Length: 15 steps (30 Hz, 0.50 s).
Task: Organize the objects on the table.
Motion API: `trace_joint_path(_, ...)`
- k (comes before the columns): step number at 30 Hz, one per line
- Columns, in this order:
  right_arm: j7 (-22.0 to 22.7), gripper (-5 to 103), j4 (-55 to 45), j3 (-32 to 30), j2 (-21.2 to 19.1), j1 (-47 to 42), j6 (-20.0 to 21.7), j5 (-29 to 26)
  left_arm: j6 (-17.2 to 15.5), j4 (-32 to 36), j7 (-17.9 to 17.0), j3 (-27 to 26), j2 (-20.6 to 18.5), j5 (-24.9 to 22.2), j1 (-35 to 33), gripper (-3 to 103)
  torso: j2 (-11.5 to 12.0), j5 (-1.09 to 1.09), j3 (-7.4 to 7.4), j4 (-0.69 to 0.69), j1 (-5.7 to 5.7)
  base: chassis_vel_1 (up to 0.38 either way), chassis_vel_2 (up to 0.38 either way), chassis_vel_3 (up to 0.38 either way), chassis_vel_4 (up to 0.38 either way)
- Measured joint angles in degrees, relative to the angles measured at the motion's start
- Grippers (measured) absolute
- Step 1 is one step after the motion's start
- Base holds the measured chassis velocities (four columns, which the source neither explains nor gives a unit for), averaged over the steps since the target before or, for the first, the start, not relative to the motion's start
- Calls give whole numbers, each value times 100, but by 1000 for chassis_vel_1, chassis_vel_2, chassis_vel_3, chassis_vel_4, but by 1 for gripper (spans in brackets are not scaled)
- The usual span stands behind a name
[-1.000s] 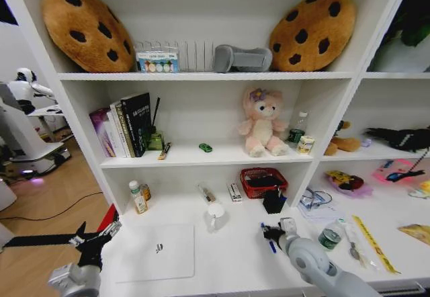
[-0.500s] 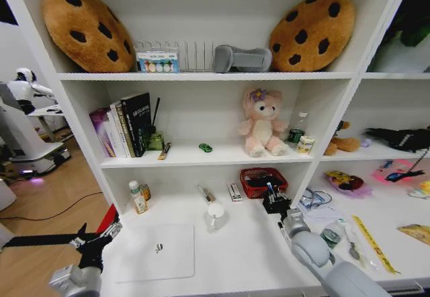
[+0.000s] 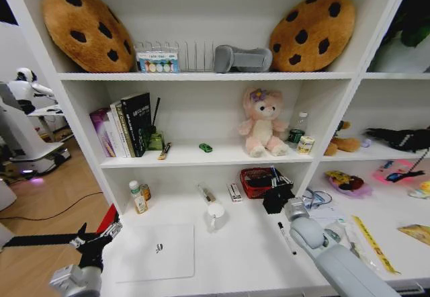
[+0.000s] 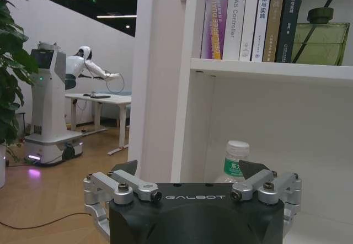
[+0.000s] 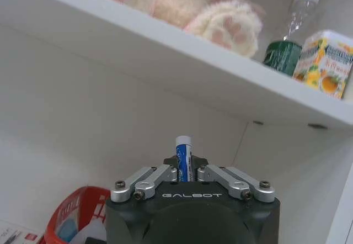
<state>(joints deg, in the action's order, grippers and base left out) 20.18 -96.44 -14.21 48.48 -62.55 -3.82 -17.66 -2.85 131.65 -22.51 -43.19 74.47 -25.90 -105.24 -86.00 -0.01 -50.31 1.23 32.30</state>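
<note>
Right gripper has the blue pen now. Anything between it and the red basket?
Nothing visible. The right gripper, shut on the blue pen, is beside the red basket, whose top is open. A black pen lies on the table, out of the way.

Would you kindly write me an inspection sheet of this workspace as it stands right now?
Surface: white table, bare in the middle.
Job's things: silver laptop closed, front left; black pen lying loose beside the right arm; blue pen upright in the right gripper; yellow ruler far right; green toy car on the shelf above.
Clutter: red basket, white cup, bottle, pink plush toy, books.
Grippers: right gripper shut on the blue pen, raised by the red basket; left gripper open, parked at the table's left edge.
Cables: black cord on the wooden floor.
Surroundings: another robot at a desk behind.
</note>
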Motion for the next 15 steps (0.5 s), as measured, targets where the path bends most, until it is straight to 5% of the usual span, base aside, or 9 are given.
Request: trace_joint_path(15, -201, 12, 922, 393, 302, 525, -406, 55, -12, -40, -39, -30, -36, 8, -34, 100, 0, 1, 0, -1, 1, 0, 0, 0, 0)
